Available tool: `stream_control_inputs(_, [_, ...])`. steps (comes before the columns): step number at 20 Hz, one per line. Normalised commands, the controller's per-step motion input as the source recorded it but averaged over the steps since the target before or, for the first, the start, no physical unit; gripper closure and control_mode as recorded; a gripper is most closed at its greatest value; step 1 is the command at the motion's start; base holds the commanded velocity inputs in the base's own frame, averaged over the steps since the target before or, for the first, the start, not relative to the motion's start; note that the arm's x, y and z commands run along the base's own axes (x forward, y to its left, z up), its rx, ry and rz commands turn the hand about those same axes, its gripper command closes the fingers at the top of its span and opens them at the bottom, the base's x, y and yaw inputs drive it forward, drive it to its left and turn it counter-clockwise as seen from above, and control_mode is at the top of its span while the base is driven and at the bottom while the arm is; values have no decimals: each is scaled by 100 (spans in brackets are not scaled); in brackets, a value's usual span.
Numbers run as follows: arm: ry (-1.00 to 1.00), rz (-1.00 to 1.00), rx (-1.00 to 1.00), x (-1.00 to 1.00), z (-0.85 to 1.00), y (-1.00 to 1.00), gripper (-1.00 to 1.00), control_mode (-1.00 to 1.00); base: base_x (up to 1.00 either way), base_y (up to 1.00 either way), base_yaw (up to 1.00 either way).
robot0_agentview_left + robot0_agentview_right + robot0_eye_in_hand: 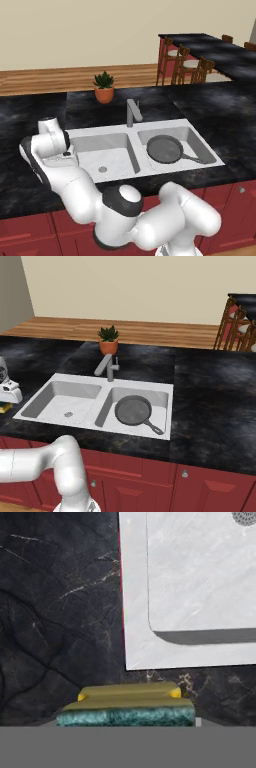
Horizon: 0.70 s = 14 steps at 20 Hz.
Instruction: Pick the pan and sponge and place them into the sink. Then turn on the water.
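Note:
The dark grey pan (164, 148) (133, 409) lies flat in the right basin of the white marbled sink (125, 131) (145, 387), its handle pointing to the front right. The left basin holds nothing. In the hand view, the sponge (125, 707), green and yellow, sits right at my gripper (127, 721), over the black counter just off the sink's left corner. The fingers themselves are hidden behind it. From the right base view my gripper (6, 398) hangs at the far left edge with the sponge (3, 407) under it.
A grey faucet (132, 112) (107, 367) stands behind the divider between the basins. A potted plant (104, 87) (108, 340) sits on the counter behind it. Wooden stools (182, 62) stand by a far counter. Red cabinets run below the counter's front edge.

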Motion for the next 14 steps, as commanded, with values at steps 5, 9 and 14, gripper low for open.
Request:
stream_control_inputs(5, [0,0,1,-36,27,-55,100,-100,0,0,0])
stream_control_inputs(9, [-4,6,0,-36,29,-47,100,-100,0,0,0])
stream_control_inputs(14, [-7,10,0,-33,31,-39,100,-100,0,0,0])
